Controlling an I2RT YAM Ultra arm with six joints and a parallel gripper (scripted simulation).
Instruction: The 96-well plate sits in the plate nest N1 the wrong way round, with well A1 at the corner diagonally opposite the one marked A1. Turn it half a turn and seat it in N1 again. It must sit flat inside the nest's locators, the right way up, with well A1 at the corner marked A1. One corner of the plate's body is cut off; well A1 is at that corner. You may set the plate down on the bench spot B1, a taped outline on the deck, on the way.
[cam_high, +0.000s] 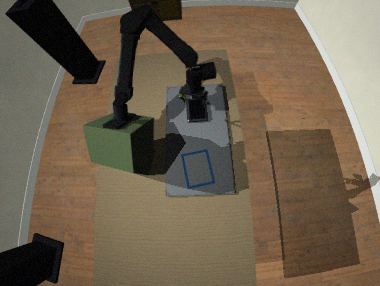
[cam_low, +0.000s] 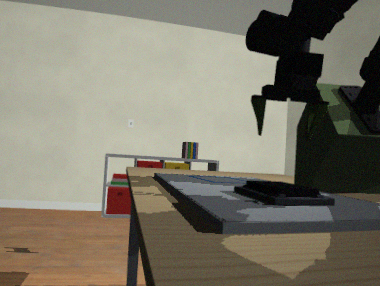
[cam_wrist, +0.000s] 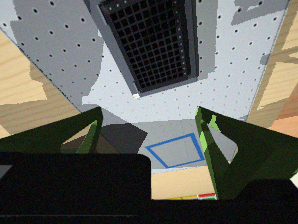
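Observation:
The black 96-well plate (cam_high: 197, 109) lies flat in its nest on the grey deck (cam_high: 201, 142), at the deck's far half. It also shows in the side view (cam_low: 284, 192) and in the wrist view (cam_wrist: 150, 42). My gripper (cam_wrist: 149, 111) is open and empty, with green fingers spread wide. It hangs well above the deck, over the plate's far end in the overhead view (cam_high: 191, 96) and high above the plate in the side view (cam_low: 260, 116). The blue taped outline B1 (cam_high: 197, 169) lies empty at the deck's near half and shows between my fingers.
The arm stands on a green block (cam_high: 119, 142) left of the deck. Black camera posts (cam_high: 55, 37) stand at the far left and near left (cam_high: 30, 260). A shelf with coloured bins (cam_low: 150, 182) stands by the wall.

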